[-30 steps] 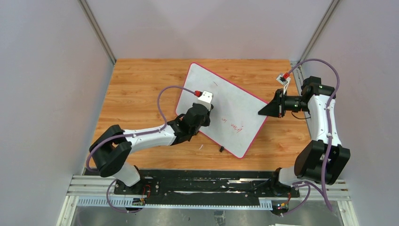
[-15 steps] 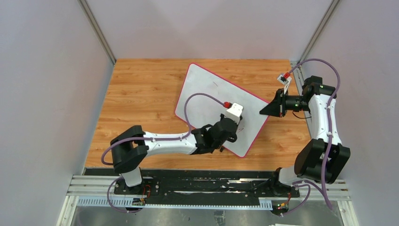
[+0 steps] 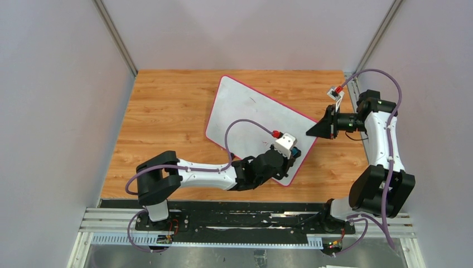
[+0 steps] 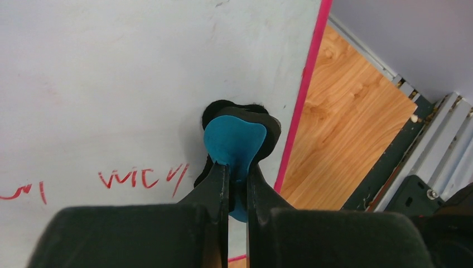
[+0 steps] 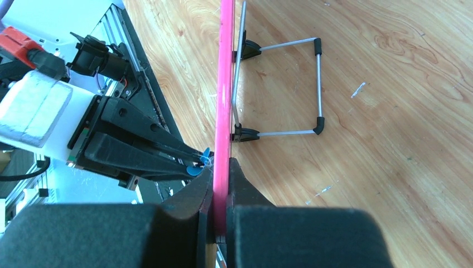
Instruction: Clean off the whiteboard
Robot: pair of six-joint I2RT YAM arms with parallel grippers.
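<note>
The whiteboard (image 3: 245, 109) stands tilted on the wooden table, its pink rim (image 5: 225, 84) edge-on in the right wrist view. My left gripper (image 4: 238, 173) is shut on a blue-and-black eraser (image 4: 234, 139) and presses it against the board's face near the rim (image 4: 304, 100). Red writing (image 4: 142, 178) shows to the left of the eraser. From above, the eraser (image 3: 295, 152) sits by the board's near right corner. My right gripper (image 5: 221, 173) is shut on the board's rim at its right corner (image 3: 310, 133).
Behind the board a wire stand with black feet (image 5: 279, 89) rests on the wooden table (image 3: 162, 111). A metal rail (image 3: 223, 220) runs along the near edge. Grey walls close in the left, back and right sides.
My left arm has swept the eraser across the board from its left middle to the near right corner. The board has shifted slightly left. The right gripper has kept its hold.
</note>
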